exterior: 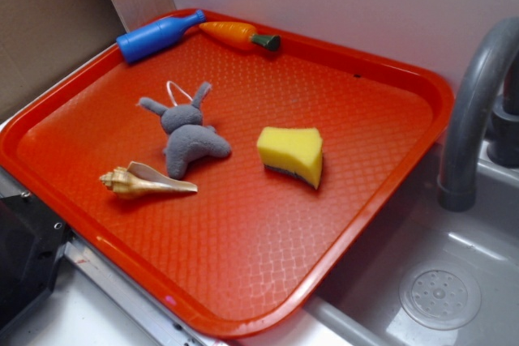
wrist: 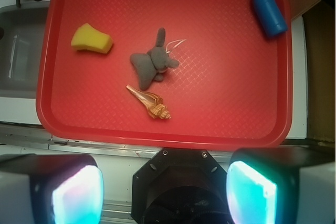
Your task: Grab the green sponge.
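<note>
Green sponge point(exterior: 290, 154) point(wrist: 92, 39) flat on red tray point(exterior: 243, 281) point(wrist: 226, 124), just beside grey plush bunny point(exterior: 188, 130) point(wrist: 153, 61), on faucet side. Shell point(exterior: 144, 181) point(wrist: 150, 103) near bunny. Hand point(wrist: 165, 195) spread wide, empty, well apart from sponge.

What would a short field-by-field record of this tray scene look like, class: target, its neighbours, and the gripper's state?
target: green sponge, yellow block with a dark layer underneath, lying free
surface: red tray beside a sink
nearest neighbour: grey plush bunny, apart from the sponge
other items: seashell, blue bottle, toy carrot
gripper: open, holding nothing, off the tray's near edge
</note>
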Robot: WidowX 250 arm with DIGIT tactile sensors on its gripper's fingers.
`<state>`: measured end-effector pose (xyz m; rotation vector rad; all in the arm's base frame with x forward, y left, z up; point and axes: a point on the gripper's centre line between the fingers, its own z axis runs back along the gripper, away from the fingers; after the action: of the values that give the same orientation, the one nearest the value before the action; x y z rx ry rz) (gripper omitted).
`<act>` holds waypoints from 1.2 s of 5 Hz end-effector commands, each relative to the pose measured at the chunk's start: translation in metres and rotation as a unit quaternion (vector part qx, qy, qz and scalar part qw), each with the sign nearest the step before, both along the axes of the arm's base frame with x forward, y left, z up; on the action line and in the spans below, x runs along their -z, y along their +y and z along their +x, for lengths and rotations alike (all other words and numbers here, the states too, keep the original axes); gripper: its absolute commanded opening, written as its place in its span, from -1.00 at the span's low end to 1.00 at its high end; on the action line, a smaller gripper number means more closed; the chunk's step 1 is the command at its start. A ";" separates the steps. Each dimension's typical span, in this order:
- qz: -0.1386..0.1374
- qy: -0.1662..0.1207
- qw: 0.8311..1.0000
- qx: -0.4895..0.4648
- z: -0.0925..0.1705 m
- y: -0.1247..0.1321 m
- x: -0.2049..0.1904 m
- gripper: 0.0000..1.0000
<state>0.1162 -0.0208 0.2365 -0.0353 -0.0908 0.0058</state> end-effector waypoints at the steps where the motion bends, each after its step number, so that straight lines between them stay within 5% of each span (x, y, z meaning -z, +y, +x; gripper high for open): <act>1: 0.000 0.000 1.000 0.000 0.000 0.000 0.000 1.00; 2: -0.040 -0.052 0.990 0.126 0.037 -0.011 0.024 1.00; 4: -0.035 -0.140 0.917 0.371 0.100 -0.043 0.055 1.00; 6: -0.017 -0.130 0.869 0.476 0.128 -0.088 0.095 1.00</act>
<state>0.2416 -0.0958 0.1193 -0.1278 -0.2572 -0.9727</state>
